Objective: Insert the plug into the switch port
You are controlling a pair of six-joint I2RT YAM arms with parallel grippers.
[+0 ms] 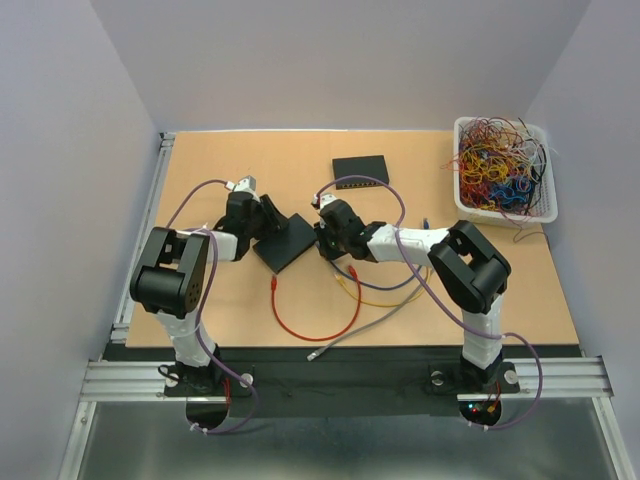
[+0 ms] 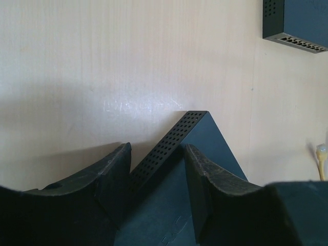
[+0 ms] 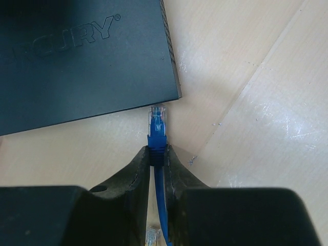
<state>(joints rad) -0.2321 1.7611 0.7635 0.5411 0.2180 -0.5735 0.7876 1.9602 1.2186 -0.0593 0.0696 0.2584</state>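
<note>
A dark network switch (image 1: 285, 243) lies mid-table. In the left wrist view my left gripper (image 2: 156, 156) is closed over its vented side edge (image 2: 169, 142), one finger on each side. My left gripper (image 1: 266, 222) sits at the switch's left corner in the top view. My right gripper (image 1: 323, 238) is at the switch's right side. In the right wrist view it (image 3: 158, 152) is shut on a blue cable's plug (image 3: 157, 128). The clear plug tip points at the switch's (image 3: 87, 56) near edge and stops just short of it. The ports are hidden.
A second dark switch (image 1: 360, 170) lies further back and also shows in the left wrist view (image 2: 297, 20). A white basket of tangled wires (image 1: 503, 168) stands back right. Red (image 1: 312, 322), yellow (image 1: 372, 297) and grey (image 1: 360, 328) cables lie near the front.
</note>
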